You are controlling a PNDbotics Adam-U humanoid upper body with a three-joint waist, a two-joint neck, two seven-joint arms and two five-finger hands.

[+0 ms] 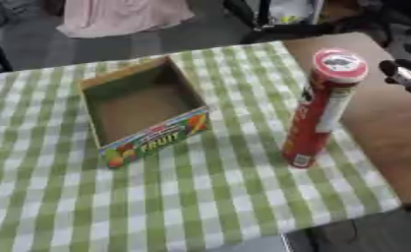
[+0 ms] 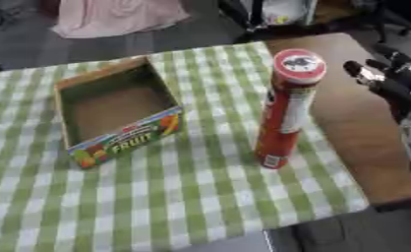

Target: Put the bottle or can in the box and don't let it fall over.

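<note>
Cloth comes first from where I sit: green-and-white gingham tablecloth (image 1: 200,197) covers most of the bench (image 2: 364,147), with bare brown wood showing along the right side. Standing upright on the cloth near its right edge is the tall red crisp can (image 2: 284,110), white-rimmed lid on top, label facing me; nothing is touching it. To its left, well apart, sits the open cardboard fruit box (image 1: 144,110), empty, its printed front wall toward me and its mouth facing up.

My right hand (image 2: 390,83) hovers over the bare wood just right of the can's top, short of contact, fingers (image 2: 364,74) relaxed and spread, holding nothing. My left hand shows in neither view.

I judge the step in hand to be the reach and grasp. The can is tall and narrow, so a bump near the lid would likely tip it toward the box. I would bring the hand lower, to about mid-height, and wrap thumb and fingers around the tube before any lift. Then carry it upright, clear the box's near right wall, and set the base flat on the box floor before letting go. The box looks shallow against the can's height, so I would centre it rather than lean it on a wall.
</note>
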